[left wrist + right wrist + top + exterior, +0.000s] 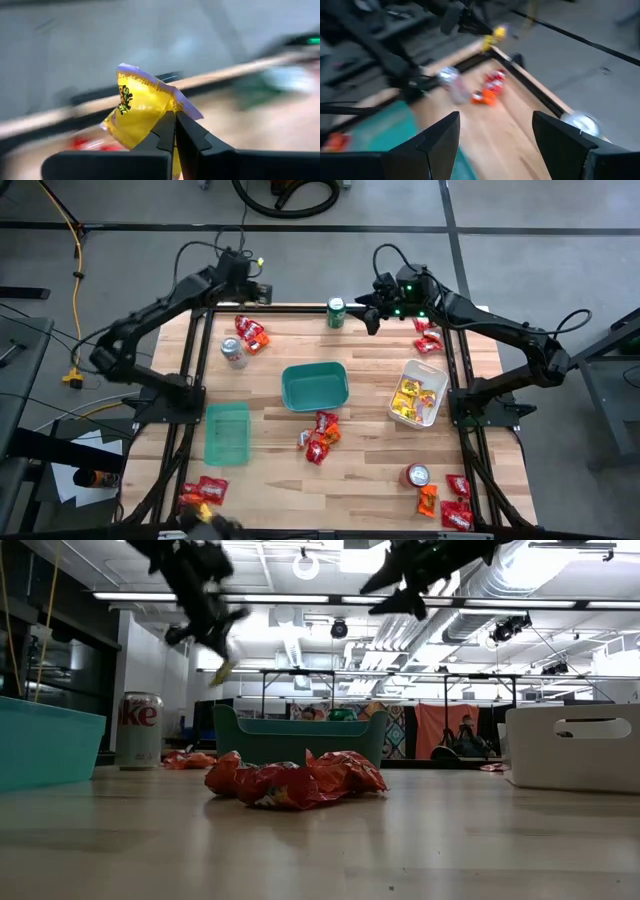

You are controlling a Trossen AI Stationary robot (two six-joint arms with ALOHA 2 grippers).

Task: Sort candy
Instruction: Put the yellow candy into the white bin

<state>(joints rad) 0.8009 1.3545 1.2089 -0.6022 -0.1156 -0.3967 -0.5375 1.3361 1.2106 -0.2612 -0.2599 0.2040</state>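
Our left hand pinches a yellow candy above the worktop; our right hand hangs spread.

Two arms, matte black, slim tubular links with bulkier joint housings. Left arm at left of high view, right arm at right; each on black base bracket at table side. Thin black cables loop above both wrists. Green indicator lights glow on right wrist. Left gripper: black angular tapered fingers. Right gripper: broad black faceted fingers.
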